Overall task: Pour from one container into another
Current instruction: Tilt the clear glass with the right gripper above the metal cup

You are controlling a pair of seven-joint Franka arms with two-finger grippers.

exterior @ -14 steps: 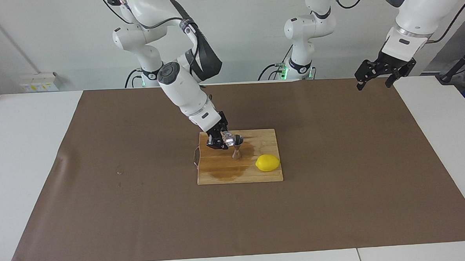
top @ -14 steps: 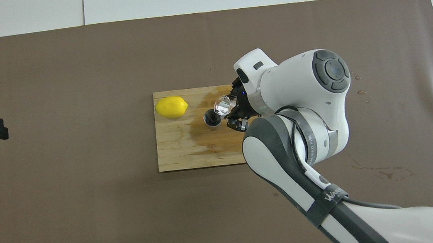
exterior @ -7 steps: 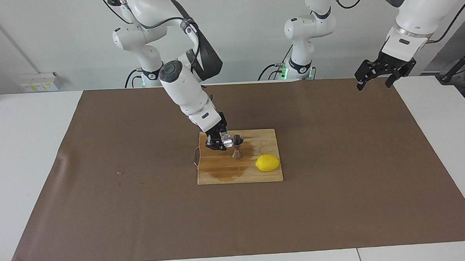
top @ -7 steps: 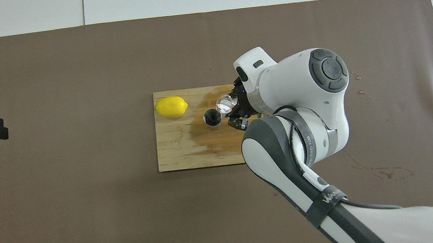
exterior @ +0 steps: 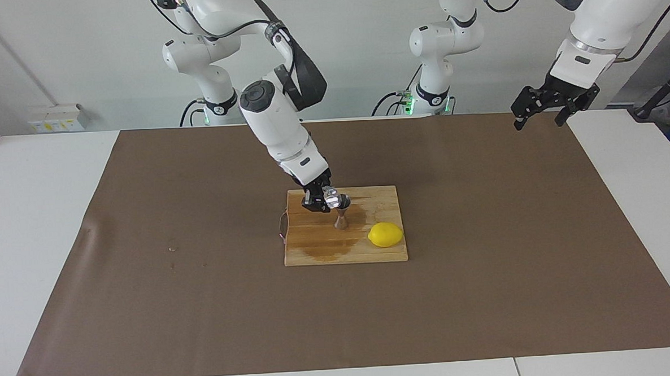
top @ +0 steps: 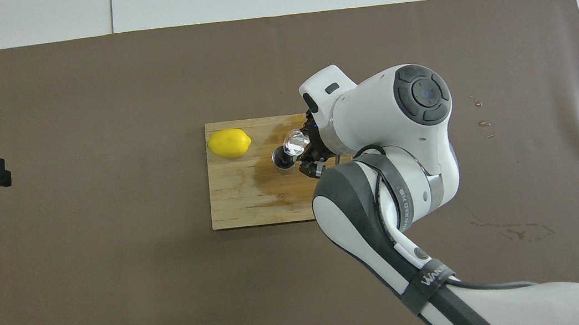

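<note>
Clear knobbly glass, the small glass vessel (exterior: 330,198) is clamped in the right hand (exterior: 321,200), tipped sideways over the mouth of the steel jigger (exterior: 341,215). Since a second ago the right arm has swung its elbow joint toward the left arm's end of the bench, and the vessel now sits more directly over the jigger's top cone, overlapping its rim in the overhead view (top: 295,141).

Hourglass-shaped, the jigger stands upright on the wooden cutting board (exterior: 317,255), unmoved, inside a dark wet stain (exterior: 332,243) soaked into the pale grain. On the same board, toward the left arm's end, lies the smooth yellow lemon (exterior: 385,234), also unmoved. Matte brown paper (exterior: 485,272) covers the white bench (exterior: 37,223).

At the paper's edge the left hand (exterior: 541,114) hangs waiting, fingers apart, empty.
</note>
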